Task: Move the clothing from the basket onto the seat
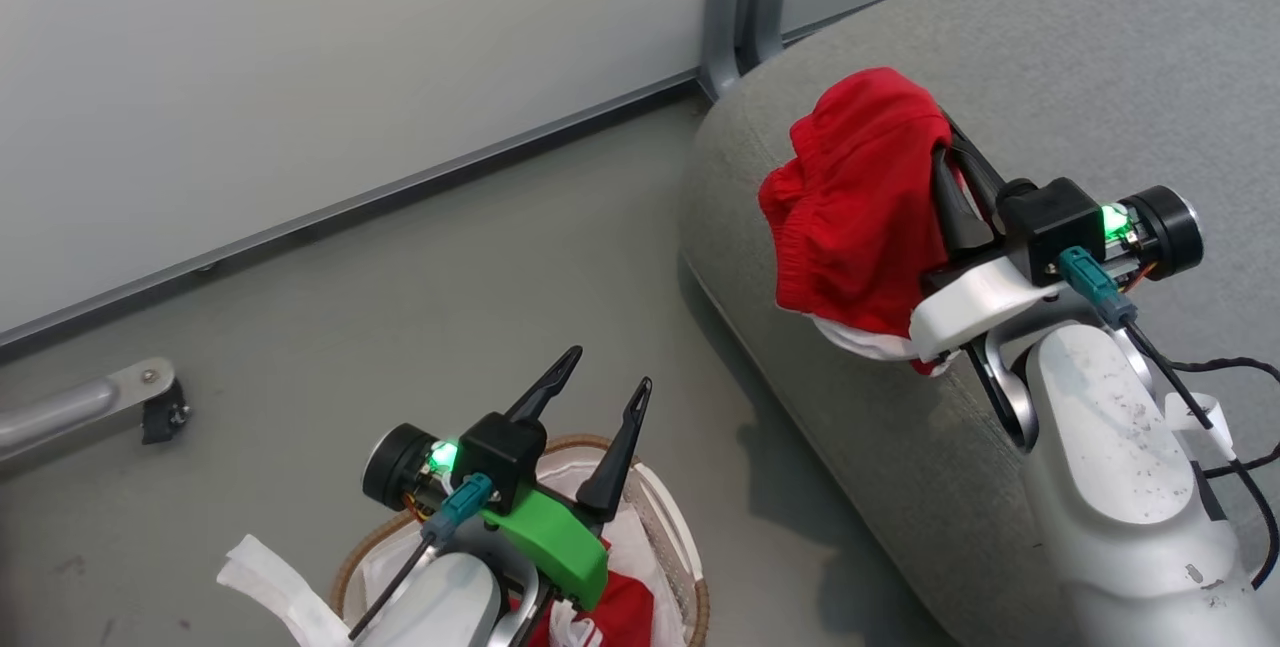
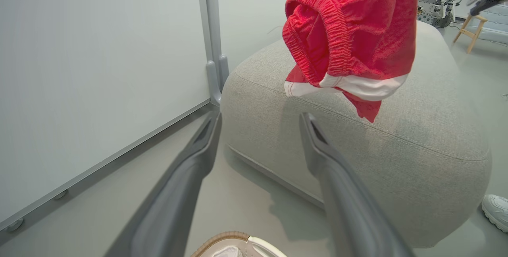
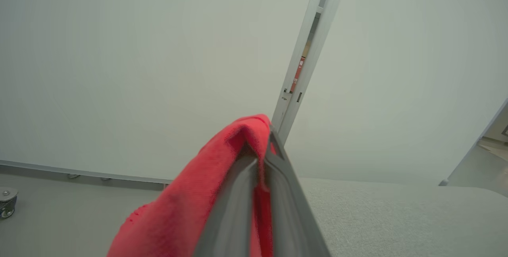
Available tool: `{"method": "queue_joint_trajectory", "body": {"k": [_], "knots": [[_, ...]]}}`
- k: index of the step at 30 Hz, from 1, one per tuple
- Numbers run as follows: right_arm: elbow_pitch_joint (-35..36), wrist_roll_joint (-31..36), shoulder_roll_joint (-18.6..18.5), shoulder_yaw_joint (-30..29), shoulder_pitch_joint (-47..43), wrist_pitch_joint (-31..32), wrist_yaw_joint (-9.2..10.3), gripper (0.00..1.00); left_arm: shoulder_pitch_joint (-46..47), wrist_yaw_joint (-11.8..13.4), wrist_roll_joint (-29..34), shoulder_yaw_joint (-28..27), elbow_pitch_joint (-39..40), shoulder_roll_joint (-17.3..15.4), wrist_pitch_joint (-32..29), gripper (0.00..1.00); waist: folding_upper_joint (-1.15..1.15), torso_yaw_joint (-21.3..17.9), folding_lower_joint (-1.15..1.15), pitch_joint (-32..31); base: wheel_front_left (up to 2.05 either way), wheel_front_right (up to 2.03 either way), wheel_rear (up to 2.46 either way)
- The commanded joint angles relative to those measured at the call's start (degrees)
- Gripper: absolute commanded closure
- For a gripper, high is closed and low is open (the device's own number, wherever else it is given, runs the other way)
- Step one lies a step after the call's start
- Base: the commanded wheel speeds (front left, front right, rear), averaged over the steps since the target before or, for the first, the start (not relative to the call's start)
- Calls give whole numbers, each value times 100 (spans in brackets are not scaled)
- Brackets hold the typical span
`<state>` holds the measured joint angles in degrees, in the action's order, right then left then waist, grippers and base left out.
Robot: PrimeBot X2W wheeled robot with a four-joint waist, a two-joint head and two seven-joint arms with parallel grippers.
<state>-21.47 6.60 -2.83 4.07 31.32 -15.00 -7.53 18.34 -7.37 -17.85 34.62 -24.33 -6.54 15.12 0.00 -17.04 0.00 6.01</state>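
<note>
1. Head view: right gripper fingers pressed together, pinching a red garment with white trim. It hangs off them over the left edge of the grey seat. Can't tell if the fabric touches the seat. Left gripper fingers spread, holding nothing, above the basket on the floor, near left. More red clothing lies in the basket on the white liner.
2. Left wrist view: both fingers wide apart, nothing between them. Garment dangles far right, elastic waistband and white band showing, in front of the seat's seam. Basket rim at the near edge. White shoe on the floor right of the seat.
3. Right wrist view: fingers closed on a fold of the red garment, which drapes down left. Seat top to the right, pale wall panel behind.
</note>
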Motion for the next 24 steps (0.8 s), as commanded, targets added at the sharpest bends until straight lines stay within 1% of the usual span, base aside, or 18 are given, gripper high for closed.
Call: {"method": "queue_joint_trajectory", "body": {"k": [1,6,12,16,19,23,24], "knots": [[30,37,-14,-53,75,-28,8,100,126,-18,-12,28,21,-69,4,0,0,-541,0,370,0,0,0],[67,108,-8,-166,69,-28,8,100,229,-19,-32,224,31,-150,4,0,0,-812,0,509,0,0,0],[99,92,-9,-257,62,-28,7,100,329,-19,-66,434,41,-253,5,0,0,-937,0,679,0,0,0],[89,62,-10,-422,281,-28,7,100,449,-19,-83,528,45,-334,5,0,0,-898,0,916,0,0,0],[131,194,-21,-626,603,-28,7,100,578,-19,-73,562,22,-422,5,0,0,-820,0,1207,0,0,0],[169,269,-226,-918,1274,-28,8,100,891,-19,2,604,25,-557,5,0,0,-613,0,1738,0,0,0],[148,289,-329,-1004,1485,-28,7,100,983,-19,20,616,42,-596,5,0,0,-538,0,1895,0,0,0]]}}
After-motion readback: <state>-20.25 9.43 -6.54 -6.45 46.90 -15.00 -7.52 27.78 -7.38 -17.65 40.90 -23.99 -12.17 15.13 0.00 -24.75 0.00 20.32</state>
